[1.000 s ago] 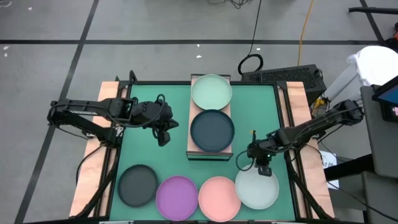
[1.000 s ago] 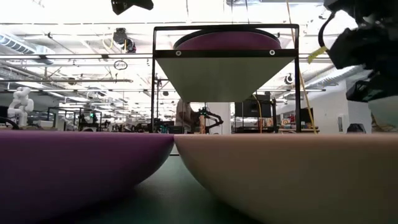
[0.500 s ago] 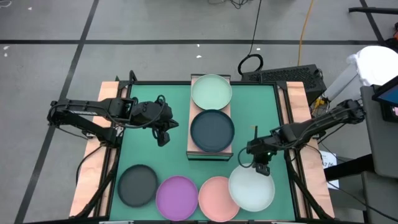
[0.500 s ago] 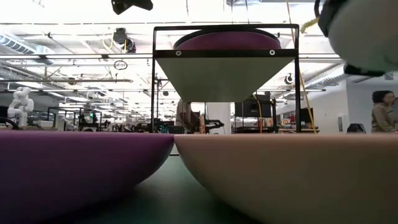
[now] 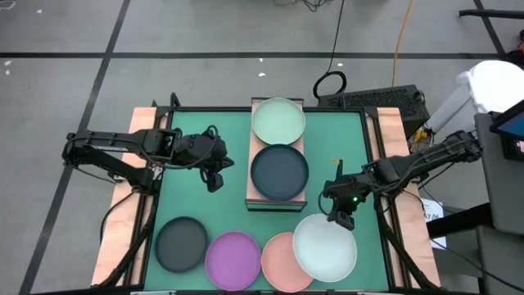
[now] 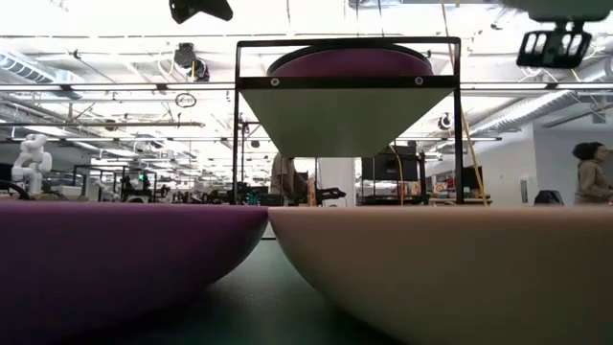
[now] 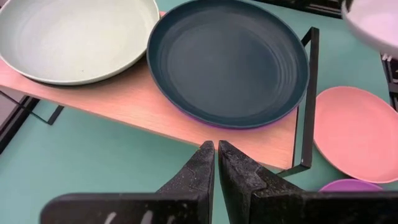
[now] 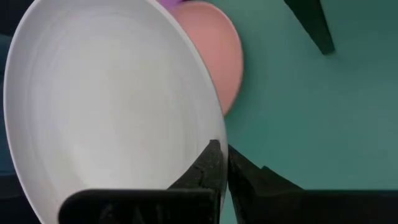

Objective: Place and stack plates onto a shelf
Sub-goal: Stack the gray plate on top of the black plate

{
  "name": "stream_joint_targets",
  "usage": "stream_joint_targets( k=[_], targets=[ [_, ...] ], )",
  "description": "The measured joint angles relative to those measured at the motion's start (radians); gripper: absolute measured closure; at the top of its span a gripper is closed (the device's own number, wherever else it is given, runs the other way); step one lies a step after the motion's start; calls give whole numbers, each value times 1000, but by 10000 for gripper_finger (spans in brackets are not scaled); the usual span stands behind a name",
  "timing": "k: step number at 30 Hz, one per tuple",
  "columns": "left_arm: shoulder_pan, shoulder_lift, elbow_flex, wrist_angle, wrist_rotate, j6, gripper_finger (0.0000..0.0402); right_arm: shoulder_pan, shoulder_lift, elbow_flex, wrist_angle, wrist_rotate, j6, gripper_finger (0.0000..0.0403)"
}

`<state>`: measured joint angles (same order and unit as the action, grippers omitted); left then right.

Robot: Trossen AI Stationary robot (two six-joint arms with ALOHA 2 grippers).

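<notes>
The wooden shelf [image 5: 254,176] carries a pale green plate [image 5: 278,120] and a dark grey plate [image 5: 279,171]; the dark one lies on a purple plate whose edge [image 7: 205,122] peeks out beneath it. On the green mat near the front lie a dark grey plate [image 5: 182,243], a purple plate [image 5: 233,260] and a pink plate [image 5: 281,264]. My right gripper [image 5: 342,218] is shut on a whitish-blue plate [image 5: 325,247] held above the mat. My left gripper [image 5: 214,177] hangs shut and empty left of the shelf. My right gripper pinches the whitish-blue plate's rim [image 8: 213,142] between its two fingers, at the plate's far right edge. The fingers slant down from the table's far right. The plate is lifted clear of the mat, tilted, partly over the pink plate [image 8: 227,56].
The shelf stands on a black metal frame [image 6: 236,125] at the mat's far middle. Bare green mat [image 5: 221,213] lies between the shelf and the front row of plates. A person [image 6: 592,172] stands in the room beyond the table.
My right gripper has gone up with the whitish-blue plate and its wrist has rolled. The plate has come off the mat, tipped, and shifted a little toward the table's left, now overlapping the pink plate as seen from above.
</notes>
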<state>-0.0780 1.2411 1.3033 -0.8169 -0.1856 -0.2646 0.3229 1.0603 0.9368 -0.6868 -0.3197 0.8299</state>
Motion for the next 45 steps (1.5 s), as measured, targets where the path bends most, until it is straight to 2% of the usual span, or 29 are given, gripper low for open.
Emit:
stream_joint_targets(
  k=[12, 18, 28, 40, 45],
  targets=[
    [0, 0, 0, -3, 0, -8, 376, 0, 0, 165, -13, 11, 63, 403],
    [0, 0, 0, -3, 0, -11, 376, -1, 0, 233, -15, 94, 112, 403],
    [0, 0, 0, -3, 0, -13, 376, -3, 0, 321, -13, 242, 220, 403],
    [-2, 0, 0, -3, 0, -77, 376, -46, 0, 365, 42, 557, 284, 403],
    [-2, 0, 0, -3, 1, -124, 376, -95, 0, 365, 86, 623, 302, 403]
  ],
)
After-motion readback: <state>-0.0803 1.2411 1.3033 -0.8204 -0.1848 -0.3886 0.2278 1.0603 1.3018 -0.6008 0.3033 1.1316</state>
